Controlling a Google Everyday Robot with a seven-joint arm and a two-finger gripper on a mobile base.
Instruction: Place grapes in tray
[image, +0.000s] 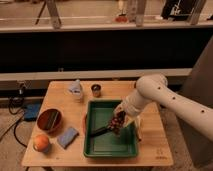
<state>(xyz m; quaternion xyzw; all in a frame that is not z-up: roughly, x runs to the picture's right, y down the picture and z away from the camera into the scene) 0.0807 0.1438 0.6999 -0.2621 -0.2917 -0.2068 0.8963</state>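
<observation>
A green tray (100, 145) lies in the middle of the wooden table. My white arm reaches in from the right, and my gripper (118, 121) hangs over the tray's right half. It is open over a dark bunch of grapes (117, 123) in the tray. A dark thin object (98, 132) lies on the tray floor to the left of the grapes.
A brown bowl (49, 120), an orange fruit (41, 142) and a blue sponge (67, 136) sit on the left of the table (155, 150). A blue-white bottle (76, 90) and a small dark cup (96, 90) stand behind the tray.
</observation>
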